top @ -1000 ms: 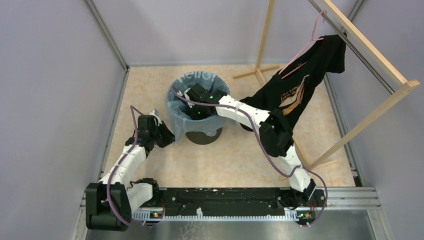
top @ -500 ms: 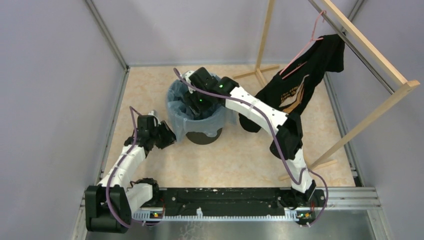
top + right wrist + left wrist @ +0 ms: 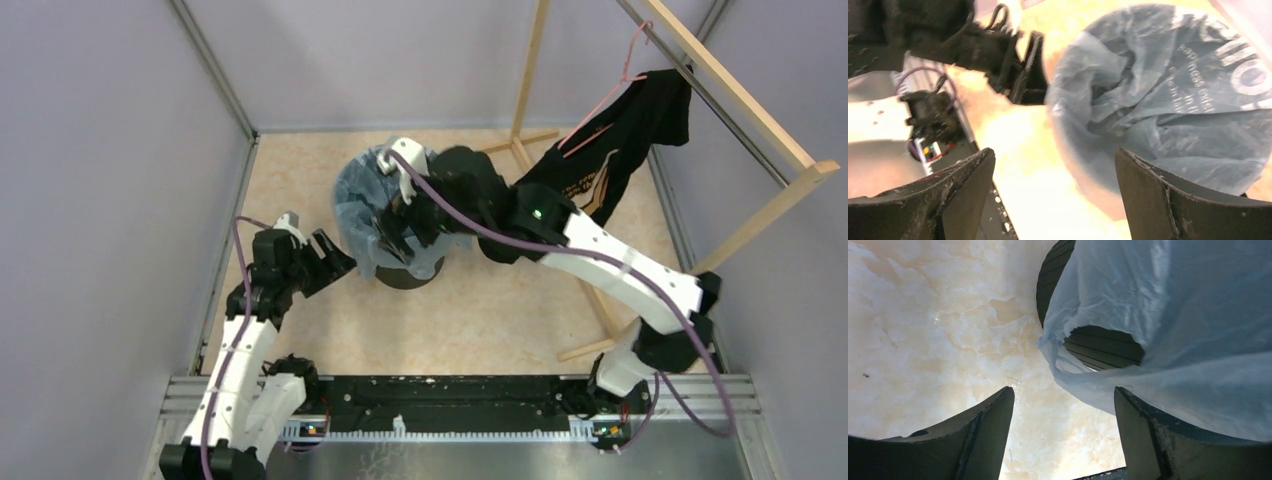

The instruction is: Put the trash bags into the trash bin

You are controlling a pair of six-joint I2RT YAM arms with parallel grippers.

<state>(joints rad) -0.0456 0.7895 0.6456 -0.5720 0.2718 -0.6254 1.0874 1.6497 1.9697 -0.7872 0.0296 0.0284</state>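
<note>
Bin position: the trash bin (image 3: 405, 276), round and black, is standing toward the far middle of the marbled beige table (image 3: 480, 310). A thin, crinkled, pale blue trash bag (image 3: 358, 200) is lining it, with its loose hem draping down the outside wall. White printed lettering is showing on the film in the right wrist view. Fine ridges are showing on the dark plastic below the hem in the left wrist view. The left gripper (image 3: 338, 258) is sitting just beside the bin's left side, jaws spread wide and gripping nothing, the hem hanging just past one finger. The right gripper (image 3: 393, 238) is hovering over the bin's near side, jaws likewise spread wide and empty.
</note>
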